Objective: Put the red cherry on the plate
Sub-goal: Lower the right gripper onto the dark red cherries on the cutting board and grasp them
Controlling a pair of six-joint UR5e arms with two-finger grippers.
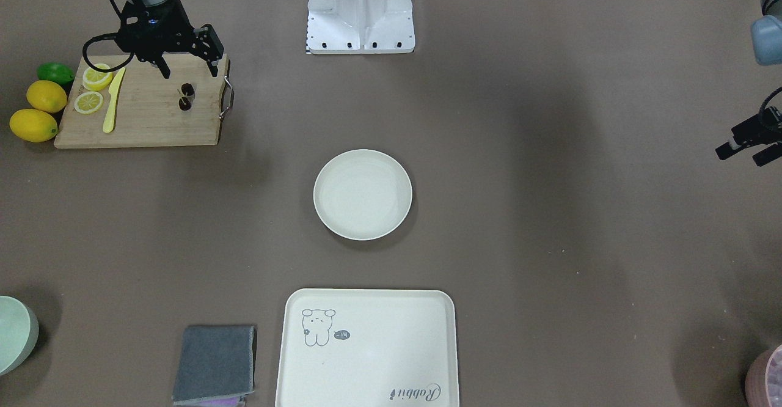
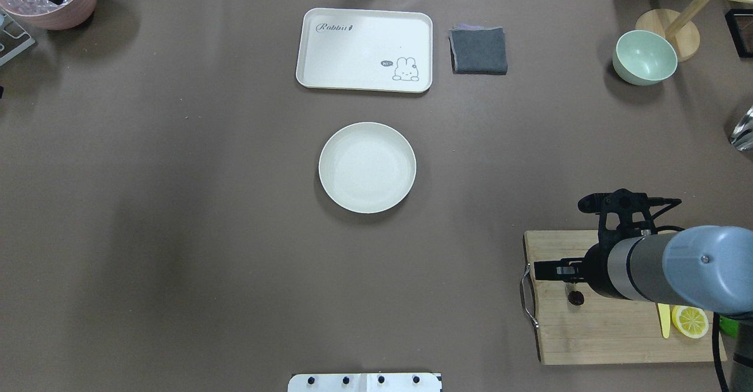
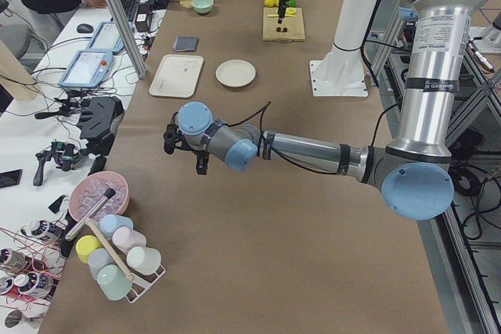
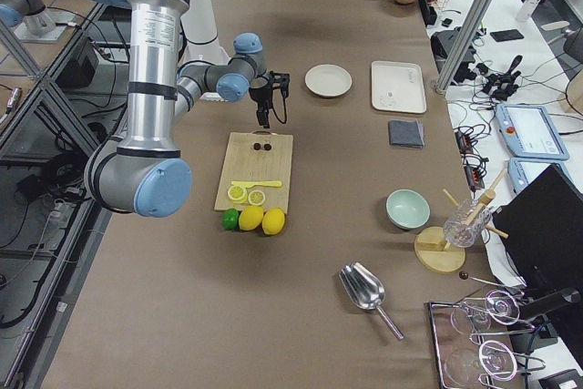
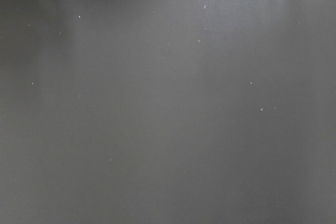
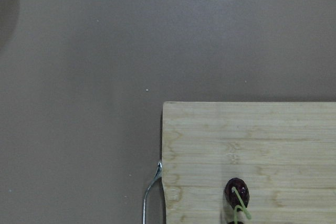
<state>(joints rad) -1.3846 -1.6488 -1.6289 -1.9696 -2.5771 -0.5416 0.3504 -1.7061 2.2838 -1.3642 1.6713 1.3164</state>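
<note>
The red cherry (image 1: 186, 96), a dark maroon pair on a pale stem, lies on the wooden cutting board (image 1: 146, 123) near its handle end. My right gripper (image 1: 188, 71) hangs open well above the board, its fingers straddling the space behind the cherry. The right wrist view shows one cherry (image 6: 237, 192) at its bottom edge on the board (image 6: 252, 140). The plate (image 1: 362, 194), round and cream-white, sits bare at the table's centre, well away from the board. My left gripper (image 1: 746, 149) hovers open over bare table at the far side, holding nothing.
On the board lie lemon slices (image 1: 96, 77) and a yellow knife (image 1: 112, 104). Two lemons (image 1: 46, 96) and a lime (image 1: 55, 73) sit beside it. A rabbit tray (image 1: 379, 358), grey cloth (image 1: 214, 364), green bowl (image 1: 12, 333) and white mount base (image 1: 360, 13) ring the plate.
</note>
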